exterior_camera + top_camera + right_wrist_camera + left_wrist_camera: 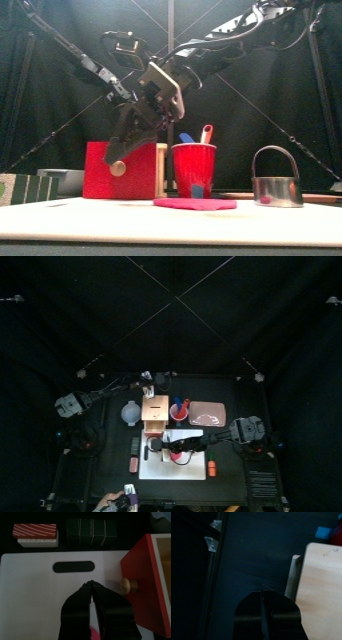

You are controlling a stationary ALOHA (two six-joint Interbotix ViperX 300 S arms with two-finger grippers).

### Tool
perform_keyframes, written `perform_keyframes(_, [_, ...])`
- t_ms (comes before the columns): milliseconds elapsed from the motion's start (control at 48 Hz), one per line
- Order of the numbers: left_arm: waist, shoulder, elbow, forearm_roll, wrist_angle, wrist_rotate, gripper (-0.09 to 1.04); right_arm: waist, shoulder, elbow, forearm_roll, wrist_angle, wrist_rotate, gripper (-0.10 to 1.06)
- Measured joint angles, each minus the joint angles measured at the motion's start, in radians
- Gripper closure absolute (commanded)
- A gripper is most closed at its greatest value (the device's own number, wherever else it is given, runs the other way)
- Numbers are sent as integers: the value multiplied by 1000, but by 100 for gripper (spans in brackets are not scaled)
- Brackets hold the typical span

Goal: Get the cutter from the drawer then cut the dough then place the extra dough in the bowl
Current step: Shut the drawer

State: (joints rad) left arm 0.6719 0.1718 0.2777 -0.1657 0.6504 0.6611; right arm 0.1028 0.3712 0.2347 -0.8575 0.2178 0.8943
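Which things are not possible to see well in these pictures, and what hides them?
- Dough: the front view shows only its edge, so any cut is unknown; in the right wrist view the right pincer covers all but a pink sliver.
- Drawer inside: cut off by the right wrist view's edge; the front view shows only its red front.
- Bowl contents: too small in the top view.

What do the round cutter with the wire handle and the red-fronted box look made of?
The round cutter with a wire handle looks like shiny grey metal, likely steel: its wall mirrors the light. The pale box with a red drawer front shows bare-looking wood at its side edge. The front is matte red, probably paint. Its round knob looks like light wood.
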Motion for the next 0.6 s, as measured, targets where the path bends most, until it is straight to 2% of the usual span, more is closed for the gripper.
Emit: perform_keyframes(604, [-2, 38, -20, 5, 29, 9, 61, -6, 44, -31, -5, 87, -2, 67])
